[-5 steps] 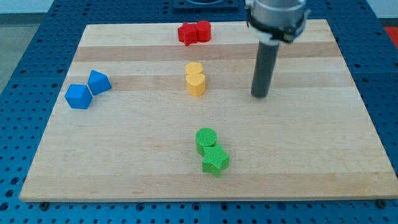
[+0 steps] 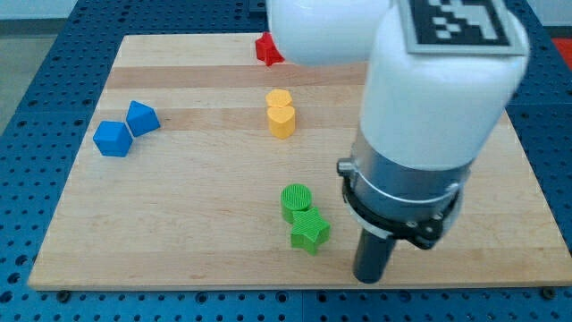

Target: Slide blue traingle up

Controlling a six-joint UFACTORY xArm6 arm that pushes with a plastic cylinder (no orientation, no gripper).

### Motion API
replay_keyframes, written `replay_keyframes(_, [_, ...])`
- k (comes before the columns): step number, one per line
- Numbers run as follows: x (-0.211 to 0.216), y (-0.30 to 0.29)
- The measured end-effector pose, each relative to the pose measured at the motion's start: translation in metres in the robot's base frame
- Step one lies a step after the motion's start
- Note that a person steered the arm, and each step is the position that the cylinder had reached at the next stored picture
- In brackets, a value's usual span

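Observation:
The blue triangle block (image 2: 143, 117) lies at the view's left on the wooden board (image 2: 197, 206), touching a blue cube-like block (image 2: 113, 138) just below and left of it. My tip (image 2: 369, 278) rests near the board's bottom edge, right of centre. It is far to the right of and below the blue blocks. It stands a little right of the green star (image 2: 309, 232).
A green cylinder (image 2: 296, 199) touches the green star. Two yellow blocks (image 2: 281, 113) stand at centre. A red star (image 2: 265, 48) shows at the top, partly hidden by the white arm (image 2: 429, 98), which covers the board's upper right.
The arm has swung from the board's upper right down toward the bottom edge, and its body now hides one red block. No block has moved.

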State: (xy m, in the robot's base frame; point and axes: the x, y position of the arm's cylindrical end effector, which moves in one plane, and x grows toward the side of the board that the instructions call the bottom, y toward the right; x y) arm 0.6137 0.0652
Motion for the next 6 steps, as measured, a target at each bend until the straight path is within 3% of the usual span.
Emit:
replay_keyframes(3, [-0.031,-0.07])
replay_keyframes(6, [-0.082,-0.09])
